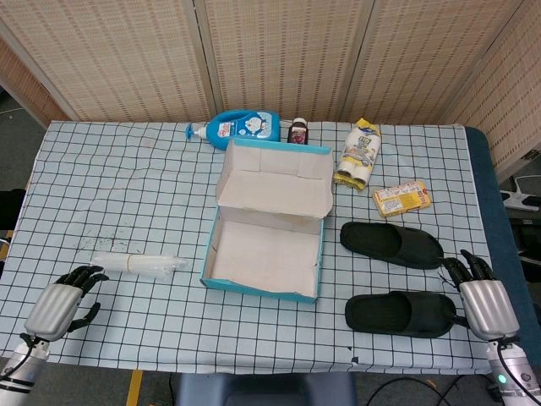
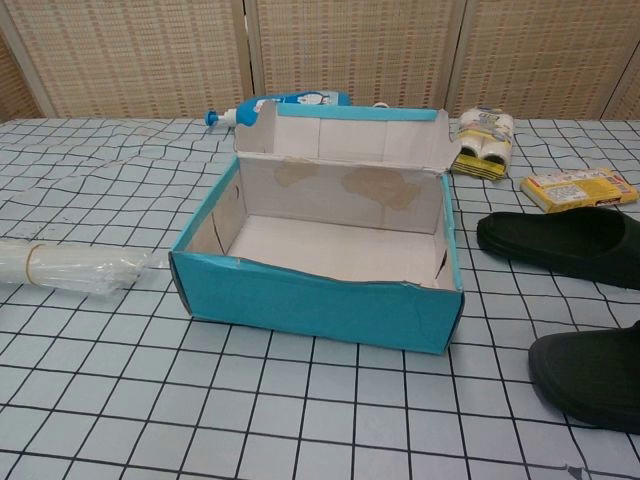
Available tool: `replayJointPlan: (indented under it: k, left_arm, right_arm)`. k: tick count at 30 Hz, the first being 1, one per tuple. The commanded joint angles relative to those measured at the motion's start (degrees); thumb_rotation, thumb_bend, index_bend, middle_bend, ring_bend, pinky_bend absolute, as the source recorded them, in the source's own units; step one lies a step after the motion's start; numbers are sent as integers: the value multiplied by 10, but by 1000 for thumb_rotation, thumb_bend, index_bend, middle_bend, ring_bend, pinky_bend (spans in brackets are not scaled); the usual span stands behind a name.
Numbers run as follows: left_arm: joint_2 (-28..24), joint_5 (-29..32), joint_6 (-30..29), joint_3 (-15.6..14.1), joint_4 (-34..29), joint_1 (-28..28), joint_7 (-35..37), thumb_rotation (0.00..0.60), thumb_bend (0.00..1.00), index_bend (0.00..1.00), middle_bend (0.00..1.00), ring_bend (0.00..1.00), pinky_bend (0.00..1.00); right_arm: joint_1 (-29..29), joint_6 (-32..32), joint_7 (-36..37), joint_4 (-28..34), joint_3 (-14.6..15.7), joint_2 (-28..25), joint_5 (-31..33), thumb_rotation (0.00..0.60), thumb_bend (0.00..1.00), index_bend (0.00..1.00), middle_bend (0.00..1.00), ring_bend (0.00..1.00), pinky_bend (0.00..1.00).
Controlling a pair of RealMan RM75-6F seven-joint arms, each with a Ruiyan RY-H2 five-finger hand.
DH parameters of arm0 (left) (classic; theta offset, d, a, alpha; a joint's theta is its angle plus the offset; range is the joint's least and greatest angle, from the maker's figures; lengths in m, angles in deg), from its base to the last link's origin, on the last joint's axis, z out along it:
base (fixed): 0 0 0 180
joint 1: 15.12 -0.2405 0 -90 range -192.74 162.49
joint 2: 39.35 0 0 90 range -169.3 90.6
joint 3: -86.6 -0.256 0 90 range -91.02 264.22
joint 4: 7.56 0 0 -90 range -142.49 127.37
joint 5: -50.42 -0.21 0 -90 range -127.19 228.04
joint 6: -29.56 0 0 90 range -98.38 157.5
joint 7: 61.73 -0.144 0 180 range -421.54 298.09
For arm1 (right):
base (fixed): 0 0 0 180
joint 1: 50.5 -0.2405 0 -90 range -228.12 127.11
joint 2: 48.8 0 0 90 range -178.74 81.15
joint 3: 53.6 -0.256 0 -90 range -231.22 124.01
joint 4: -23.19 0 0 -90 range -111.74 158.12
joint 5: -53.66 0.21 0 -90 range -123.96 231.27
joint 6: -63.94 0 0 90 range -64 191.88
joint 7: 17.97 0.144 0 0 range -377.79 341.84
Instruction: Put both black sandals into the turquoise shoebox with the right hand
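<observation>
The turquoise shoebox [image 1: 264,290] [image 2: 312,300] stands open in the middle of the checked table, its lid folded back and its inside empty. Two black sandals lie to its right, toes pointing away from the box: the far sandal [image 1: 390,244] [image 2: 566,243] and the near sandal [image 1: 401,313] [image 2: 592,376]. My right hand [image 1: 482,300] is at the sandals' toe ends with its fingers spread, and I cannot tell if it touches either sandal. My left hand [image 1: 64,303] hovers at the front left, holding nothing. The chest view shows neither hand.
A blue bottle [image 1: 241,127], a small dark bottle [image 1: 297,132] and a yellow-white pack [image 1: 359,152] stand behind the box. A yellow carton [image 1: 402,198] lies beyond the far sandal. A clear plastic roll [image 1: 135,264] lies left of the box.
</observation>
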Motion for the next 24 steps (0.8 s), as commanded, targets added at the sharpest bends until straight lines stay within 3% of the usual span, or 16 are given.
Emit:
replayJointPlan:
  k: [1, 15, 18, 24]
  left_arm:
    - [0, 0, 0, 0, 0, 0, -1, 600, 405, 267, 180, 163, 346]
    - [2, 0, 2, 1, 5, 3, 4, 600, 404, 267, 180, 163, 346]
    - [0, -1, 2, 0, 4, 2, 5, 600, 404, 267, 181, 163, 346]
    - [-3, -2, -9, 1, 0, -2, 10, 600, 404, 267, 180, 163, 347]
  right_arm:
    - [0, -2, -1, 1, 1, -1, 0, 600, 71, 163, 189, 47, 131]
    - [1, -12, -19, 8, 19, -10, -17, 600, 70, 149, 190, 46, 131]
    - [-7, -50, -15, 26, 34, -30, -13, 600, 46, 106, 184, 46, 131]
    - [-37, -138, -22, 58, 53, -67, 9, 600, 12, 18, 64, 0, 124]
